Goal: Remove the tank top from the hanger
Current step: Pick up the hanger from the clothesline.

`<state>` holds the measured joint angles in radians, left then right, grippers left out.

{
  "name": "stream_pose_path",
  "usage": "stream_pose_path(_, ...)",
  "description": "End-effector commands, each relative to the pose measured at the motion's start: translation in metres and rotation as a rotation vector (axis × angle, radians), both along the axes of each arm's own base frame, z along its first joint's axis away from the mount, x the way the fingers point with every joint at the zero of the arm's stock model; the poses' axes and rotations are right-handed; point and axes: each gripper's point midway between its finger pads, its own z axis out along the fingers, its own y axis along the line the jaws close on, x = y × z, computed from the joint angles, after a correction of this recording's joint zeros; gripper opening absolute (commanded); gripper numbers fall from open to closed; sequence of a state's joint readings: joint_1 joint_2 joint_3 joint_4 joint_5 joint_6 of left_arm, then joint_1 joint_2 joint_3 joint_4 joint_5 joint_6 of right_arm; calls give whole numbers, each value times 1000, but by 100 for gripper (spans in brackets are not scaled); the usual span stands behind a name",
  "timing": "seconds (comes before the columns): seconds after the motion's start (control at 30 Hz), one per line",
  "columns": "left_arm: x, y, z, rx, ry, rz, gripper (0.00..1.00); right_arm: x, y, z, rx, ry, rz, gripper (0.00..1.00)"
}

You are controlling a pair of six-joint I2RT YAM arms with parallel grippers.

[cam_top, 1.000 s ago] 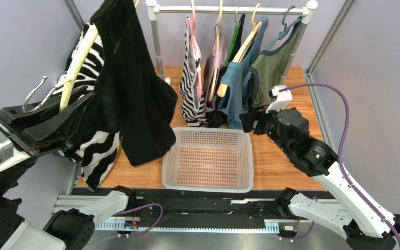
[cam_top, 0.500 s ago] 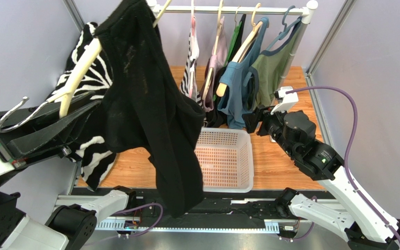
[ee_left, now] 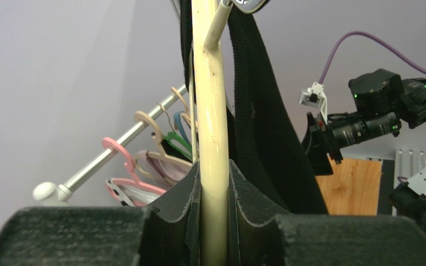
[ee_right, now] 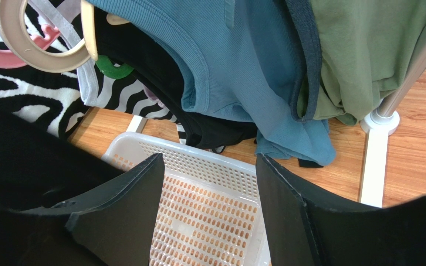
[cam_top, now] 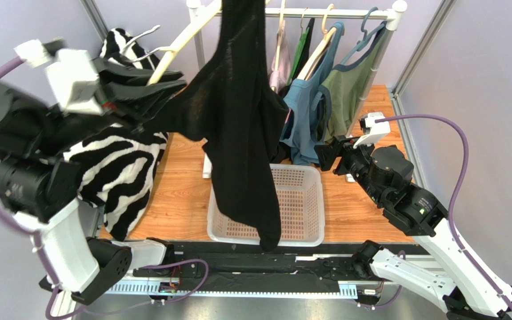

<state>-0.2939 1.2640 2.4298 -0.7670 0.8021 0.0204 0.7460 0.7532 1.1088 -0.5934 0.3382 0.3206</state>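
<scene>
The left arm has swung up and across from the table's left side, carrying the hanger [cam_top: 185, 43] from a steep slant to a shallower one whose upper end now reaches the rack [cam_top: 319, 12] rail. The left gripper [cam_top: 152, 83] stays clamped nearly closed on the hanger's pale bar, pads pressed to either side. The tank top [cam_top: 242, 133], black, is still draped over the hanger's raised end, but it now hangs free over the left half of the basket [cam_top: 300, 207], its hem past the near rim, instead of left of it. The right gripper [cam_top: 329, 152] has barely shifted: jaws wide, holding nothing, by the basket's far right corner.

The move appears to bring the cloth within the right arm's reach for a pull.

Room is tight up top, where hanger, rail and post crowd together, and the blue top [cam_top: 302, 113] hangs just beside the black one. Open space lies over the basket's right half, between cloth and right gripper. A zebra garment [cam_top: 115, 167] lies below the left arm.
</scene>
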Motion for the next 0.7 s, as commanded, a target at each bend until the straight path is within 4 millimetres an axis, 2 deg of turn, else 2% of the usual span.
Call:
stream_pose_path(0.0, 10, -11, -17, 27, 64, -42, 0, 0, -5, 6, 4, -30, -20, 65)
stream_pose_path(0.1, 23, -30, -69, 135, 215, -91, 0, 0, -7, 11, -3, -39, -23, 65)
stream_pose_path(0.2, 16, -39, -102, 202, 271, -129, 0, 0, -7, 17, 2, -49, -21, 65)
stream_pose_path(0.27, 4, -37, -109, 219, 276, -153, 0, -1, -7, 18, 2, -51, -16, 65)
stream_pose_path(0.33, 0, -37, -118, 243, 298, -165, 0, -2, -5, 22, 4, -57, -6, 65)
stream_pose_path(0.47, -10, -40, -151, 327, 368, -222, 0, -5, 2, 32, 15, -75, 42, 68)
stream_pose_path(0.6, -10, -43, -189, 394, 456, -243, 0, -19, 12, 56, 71, -126, 138, 78)
stream_pose_path(0.67, -6, -41, -199, 415, 454, -218, 0, -26, 17, 65, 97, -153, 190, 80)
